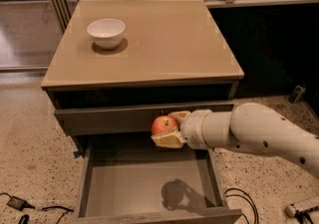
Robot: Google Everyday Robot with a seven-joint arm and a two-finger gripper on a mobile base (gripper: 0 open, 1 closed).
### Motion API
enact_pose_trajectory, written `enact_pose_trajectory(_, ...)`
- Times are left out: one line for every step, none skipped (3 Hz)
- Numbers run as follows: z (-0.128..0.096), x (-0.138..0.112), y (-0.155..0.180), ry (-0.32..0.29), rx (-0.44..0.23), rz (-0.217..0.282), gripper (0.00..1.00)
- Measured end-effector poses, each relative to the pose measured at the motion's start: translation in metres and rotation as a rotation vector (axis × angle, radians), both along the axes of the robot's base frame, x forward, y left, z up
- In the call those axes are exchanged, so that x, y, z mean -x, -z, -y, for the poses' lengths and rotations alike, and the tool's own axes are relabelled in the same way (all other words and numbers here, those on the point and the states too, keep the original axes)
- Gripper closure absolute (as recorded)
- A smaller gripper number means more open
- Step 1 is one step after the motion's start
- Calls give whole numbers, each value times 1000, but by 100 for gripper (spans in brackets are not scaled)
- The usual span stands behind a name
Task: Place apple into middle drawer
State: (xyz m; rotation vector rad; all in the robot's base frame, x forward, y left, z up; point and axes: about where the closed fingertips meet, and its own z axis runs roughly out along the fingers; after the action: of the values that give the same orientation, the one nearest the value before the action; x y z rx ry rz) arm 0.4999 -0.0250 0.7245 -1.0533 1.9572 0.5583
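On the far left of the table point(169, 44) sits a white bowl point(105, 31), well apart from the work. Below the table top, the middle drawer point(124, 185) stands pulled out toward the near side, showing a smooth grey floor with a shadow on it. Over its far edge, just in front of the shut drawer front point(109, 117) above it, hangs the apple point(162, 124). The jaws of the gripper point(168, 129) are clamped on it, one above and one beneath. The arm point(259, 131) reaches in from the right.

The apple hangs over the far end of the drawer rather than its middle, so I judge the step in hand to be carrying it out and down. To do this well, the gripper should come nearer first, away from the upper front. It should then sink low between the side walls before the jaws part, because a round apple released from high up would likely roll or knock a wall.

Counted: one bowl, one table, one open drawer, one shut front, one apple, one gripper, one arm.
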Motion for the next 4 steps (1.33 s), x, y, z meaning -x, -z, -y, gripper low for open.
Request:
enact_pose_trajectory(-15,7,36,-5,-19,-54,100)
enact_pose_trajectory(-36,21,94,-18,-47,-118,100)
enact_pose_trajectory(-54,33,154,-26,-80,-143,100)
enact_pose_trajectory(-58,31,209,-24,-74,-122,100)
